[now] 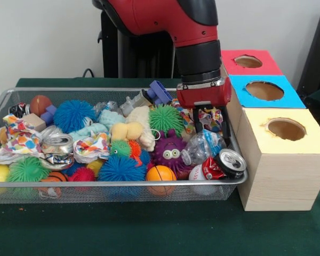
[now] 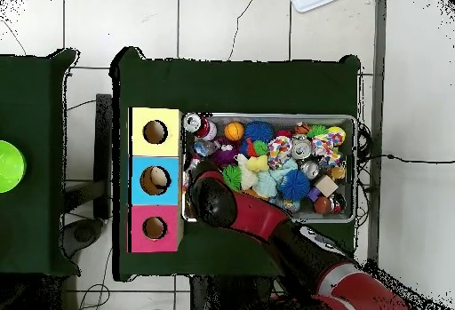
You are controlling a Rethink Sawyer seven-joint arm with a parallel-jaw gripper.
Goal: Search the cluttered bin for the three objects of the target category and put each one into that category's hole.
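Below fingers (image 1: 211,120): crushed bottle (image 1: 202,146) (bin's (image 1: 117,184) box-side end)

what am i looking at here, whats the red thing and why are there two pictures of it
The red and black thing is a robot arm with a gripper at its end, a claw for picking things up. Both pictures show the same moment. One camera faces the robot across the table; the other looks straight down from above, so the scene appears turned around.

On the green table sits a wire mesh bin crammed with clutter: spiky rubber balls, a purple toy with eyes, a small basketball, crushed cans, crumpled wrappers. Beside it stand three boxes with a hole on top: yellow, blue and red.

The gripper is lowered into the bin's end nearest the boxes. It is open and holds nothing.
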